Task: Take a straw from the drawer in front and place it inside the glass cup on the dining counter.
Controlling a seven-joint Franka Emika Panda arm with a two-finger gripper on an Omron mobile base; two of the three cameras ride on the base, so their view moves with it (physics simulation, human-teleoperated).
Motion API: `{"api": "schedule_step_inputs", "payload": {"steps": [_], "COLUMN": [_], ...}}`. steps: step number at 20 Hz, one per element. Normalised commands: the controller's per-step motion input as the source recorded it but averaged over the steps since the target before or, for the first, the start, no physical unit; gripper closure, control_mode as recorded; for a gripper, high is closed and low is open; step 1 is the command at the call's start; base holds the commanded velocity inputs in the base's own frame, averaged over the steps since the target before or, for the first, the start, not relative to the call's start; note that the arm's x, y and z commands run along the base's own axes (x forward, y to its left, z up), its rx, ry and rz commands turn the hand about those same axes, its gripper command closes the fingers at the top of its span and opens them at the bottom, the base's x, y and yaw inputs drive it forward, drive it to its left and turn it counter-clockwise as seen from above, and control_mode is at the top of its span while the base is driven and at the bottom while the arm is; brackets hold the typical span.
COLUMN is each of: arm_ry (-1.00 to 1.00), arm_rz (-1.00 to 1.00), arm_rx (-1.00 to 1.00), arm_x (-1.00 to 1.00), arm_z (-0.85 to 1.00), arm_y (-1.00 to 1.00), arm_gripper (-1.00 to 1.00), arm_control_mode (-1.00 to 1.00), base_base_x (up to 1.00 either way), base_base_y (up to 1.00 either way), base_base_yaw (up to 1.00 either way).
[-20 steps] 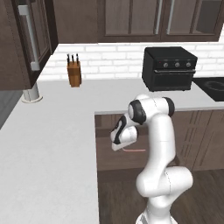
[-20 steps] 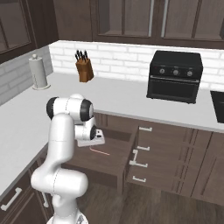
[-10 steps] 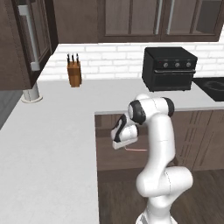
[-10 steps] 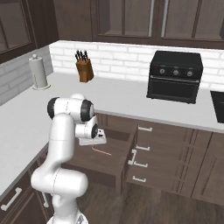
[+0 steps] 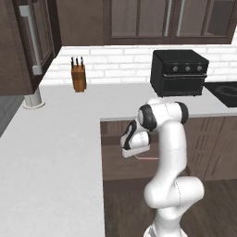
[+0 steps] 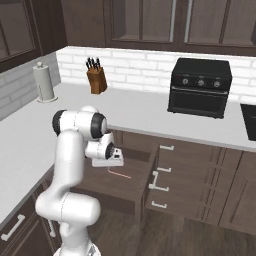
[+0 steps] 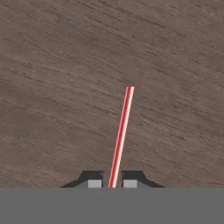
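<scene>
The drawer [image 6: 134, 170] stands pulled out under the white worktop, its dark wooden floor showing in the hand view [image 7: 57, 87]. On that floor lies the straw [image 7: 122, 129], a thin pinkish-red stick, also seen as a short red line in the right base view [image 6: 120, 174] and the left base view [image 5: 147, 158]. My gripper [image 7: 113, 183] reaches down into the drawer and is shut on the near end of the straw, one dark fingertip [image 7: 94, 181] on each side of it. From the base views the hand [image 6: 107, 158] hangs just above the drawer floor. The glass cup and the dining counter are out of view.
A black toaster oven [image 6: 200, 87], a knife block [image 6: 96, 80] and a paper towel roll [image 6: 44, 82] stand on the white worktop [image 5: 51, 152]. Closed drawers with light handles [image 6: 165, 176] sit right of the open one. The worktop edge overhangs the drawer's back.
The jaws have gone from open to shut around the straw's end. The arm and the straw have moved a little to the right.
</scene>
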Motion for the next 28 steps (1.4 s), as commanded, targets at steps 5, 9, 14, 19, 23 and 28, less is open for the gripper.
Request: {"api": "schedule_step_inputs", "payload": {"steps": [5, 9, 14, 19, 23, 28], "arm_ry": [-0.07, 0.0, 0.0, 0.03, 0.11, 0.12], "arm_rz": [-0.11, -0.18, -0.23, -0.24, -0.2, -0.17], "arm_rx": [0.06, 0.1, 0.06, 0.0, 0.0, 0.0], "arm_x": [-0.71, -0.41, -0.18, -0.04, -0.16, -0.49], "arm_z": [1.0, 1.0, 1.0, 1.0, 1.0, 1.0], "arm_y": [0.01, 0.05, 0.07, 0.04, 0.0, 0.0], "arm_gripper": [1.0, 1.0, 1.0, 1.0, 1.0, 1.0], "arm_control_mode": [-1.0, -1.0, -1.0, -1.0, -1.0, -1.0], "base_base_x": [0.0, 0.0, 0.0, 0.0, 0.0, 0.0], "base_base_y": [0.0, 0.0, 0.0, 0.0, 0.0, 0.0], "base_base_yaw": [0.0, 0.0, 0.0, 0.0, 0.0, 0.0]}}
